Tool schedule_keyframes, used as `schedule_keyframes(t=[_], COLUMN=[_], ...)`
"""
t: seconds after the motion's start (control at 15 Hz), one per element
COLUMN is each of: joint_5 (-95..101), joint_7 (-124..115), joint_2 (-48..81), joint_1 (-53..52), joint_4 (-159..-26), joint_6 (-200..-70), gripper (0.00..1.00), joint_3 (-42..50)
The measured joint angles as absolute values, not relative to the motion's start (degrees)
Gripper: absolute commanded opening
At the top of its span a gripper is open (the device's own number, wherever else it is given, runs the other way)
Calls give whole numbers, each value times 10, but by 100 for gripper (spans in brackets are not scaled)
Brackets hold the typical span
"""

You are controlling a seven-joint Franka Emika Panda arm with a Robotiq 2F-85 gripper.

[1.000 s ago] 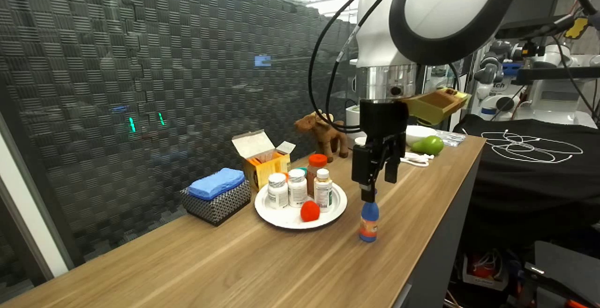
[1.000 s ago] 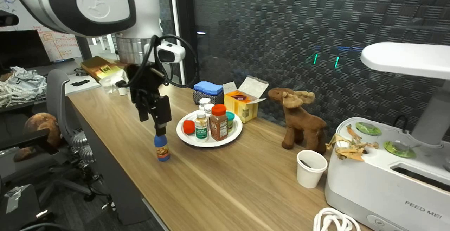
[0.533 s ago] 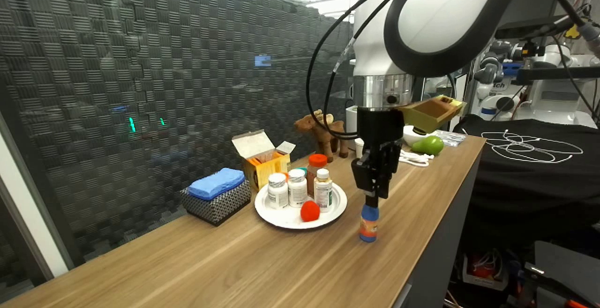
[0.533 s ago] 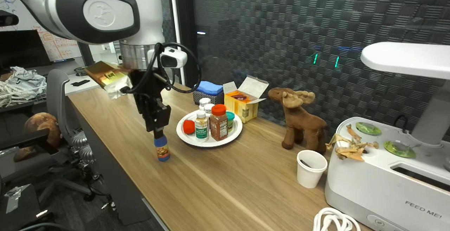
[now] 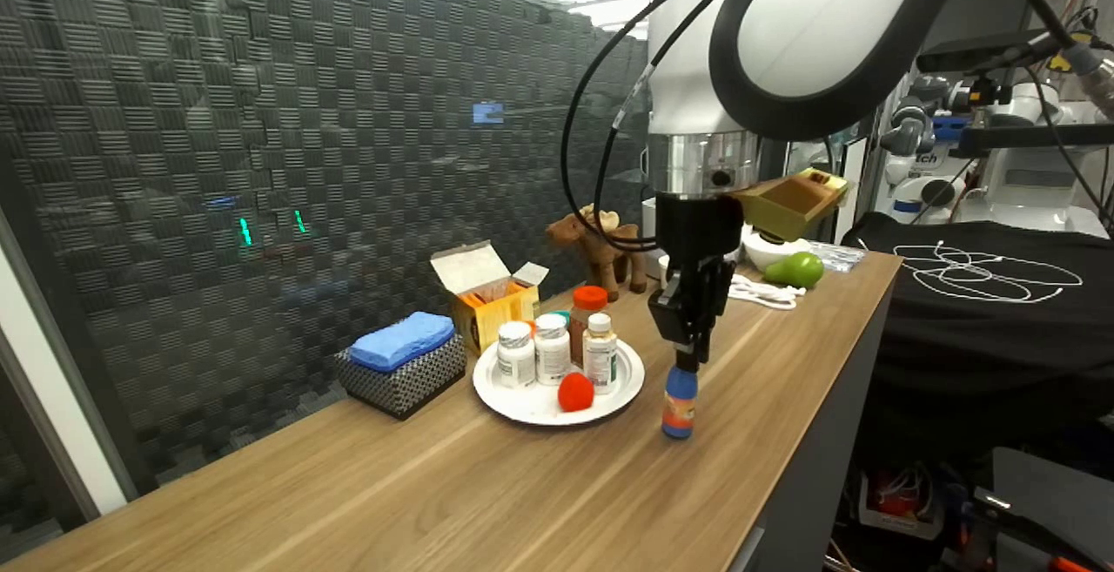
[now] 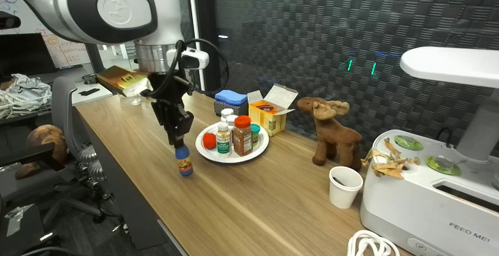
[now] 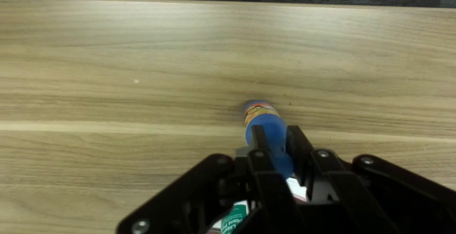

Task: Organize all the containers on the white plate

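Note:
My gripper (image 7: 275, 134) is shut on the neck of a small blue bottle (image 5: 680, 402) with an orange label, just beside the white plate (image 5: 513, 407). The bottle leans slightly in an exterior view; I cannot tell if its base touches the table. On the plate stand two white bottles (image 5: 534, 354), a green-labelled bottle (image 6: 223, 143), a red-capped brown jar (image 6: 243, 141) and a teal-capped container (image 6: 255, 133). A red round item (image 6: 209, 141) lies near the plate's rim. In the wrist view the dark fingers (image 7: 259, 138) flank the blue neck, and part of the green label shows below.
An open yellow carton (image 6: 269, 119) and a blue cloth (image 5: 403, 341) on a dark box stand behind the plate. A plush moose (image 6: 333, 135), paper cup (image 6: 345, 188) and white planter (image 6: 425, 205) are farther along. A gold box (image 5: 792, 202) hangs from the wrist.
The jaws came down around the blue bottle's neck and closed on it. Since then gripper and bottle have shifted slightly up and towards the plate, and the bottle has tipped a little.

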State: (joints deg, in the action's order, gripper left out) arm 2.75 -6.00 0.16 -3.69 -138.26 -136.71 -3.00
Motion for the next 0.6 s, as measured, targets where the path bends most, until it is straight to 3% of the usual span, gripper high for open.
schedule_keyframes(t=[0.6], joint_5=[60], joint_7=[-57], joint_2=[-21], joint_1=[-54], joint_4=[-1325], joint_6=[-1354], gripper=[9], joint_3=[-59])
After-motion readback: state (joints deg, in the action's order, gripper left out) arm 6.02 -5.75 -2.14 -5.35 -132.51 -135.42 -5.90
